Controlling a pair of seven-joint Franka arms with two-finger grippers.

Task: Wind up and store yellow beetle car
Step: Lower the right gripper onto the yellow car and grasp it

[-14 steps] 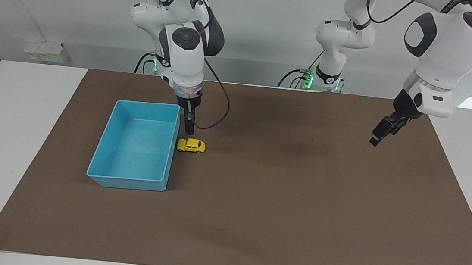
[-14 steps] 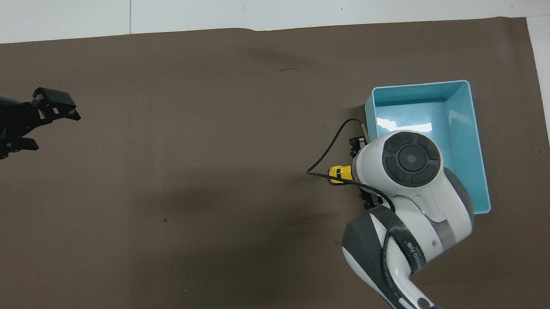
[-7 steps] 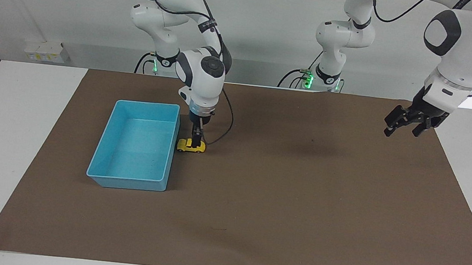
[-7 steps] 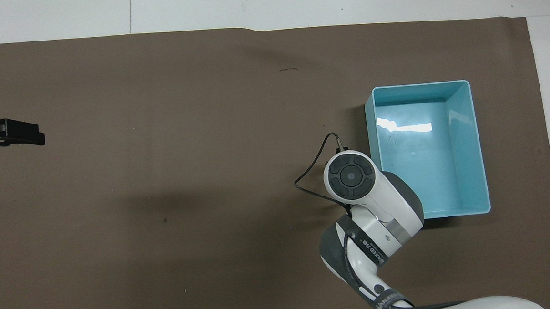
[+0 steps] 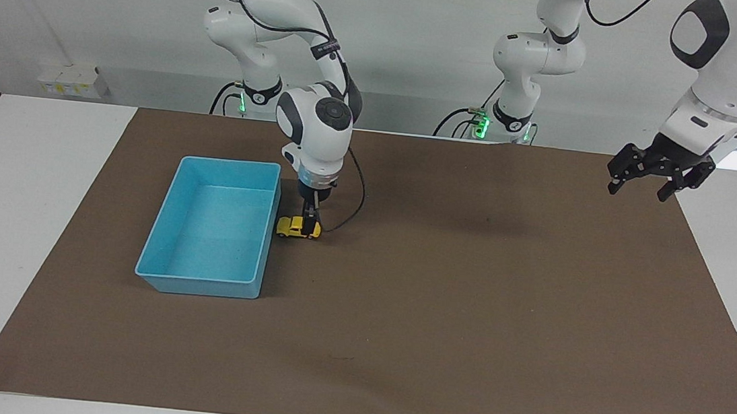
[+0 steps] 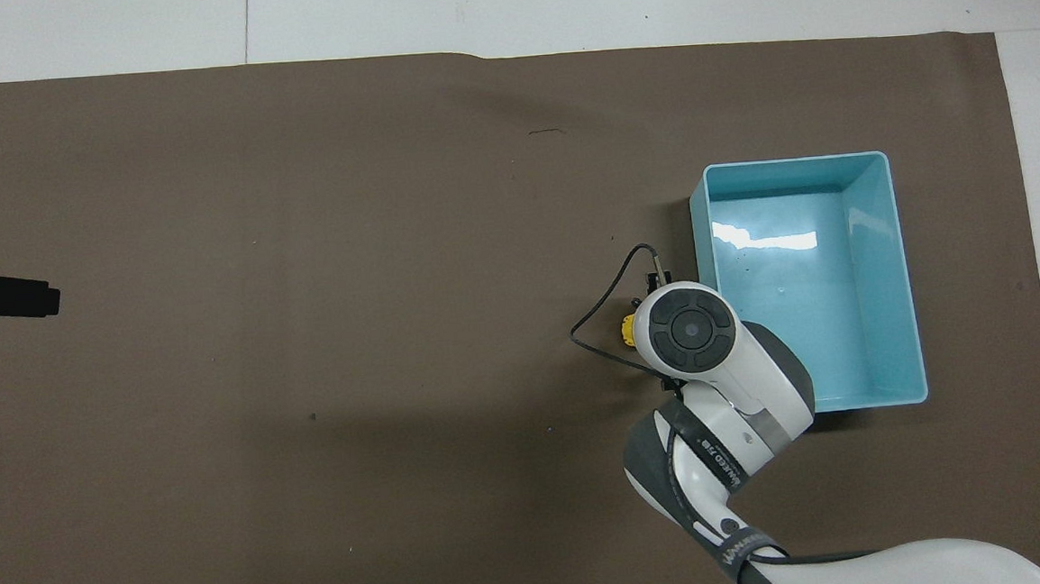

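The yellow beetle car (image 5: 294, 227) stands on the brown mat, right beside the long wall of the blue tray (image 5: 199, 283), toward the middle of the table. My right gripper (image 5: 309, 223) points straight down and is down around the car, its fingers open. In the overhead view only a sliver of the car (image 6: 628, 329) shows beside the right wrist, next to the tray (image 6: 916, 304). My left gripper (image 5: 639, 190) is open and empty, raised over the mat's edge at the left arm's end; only its tip (image 6: 24, 300) shows in the overhead view.
The brown mat (image 5: 465, 324) covers most of the white table. The tray holds nothing. A black cable (image 5: 352, 199) loops from the right wrist beside the car.
My right gripper came down from above the car around it and is just starting to close. The car has not moved. My left gripper has turned, risen and drawn back toward its end of the table.
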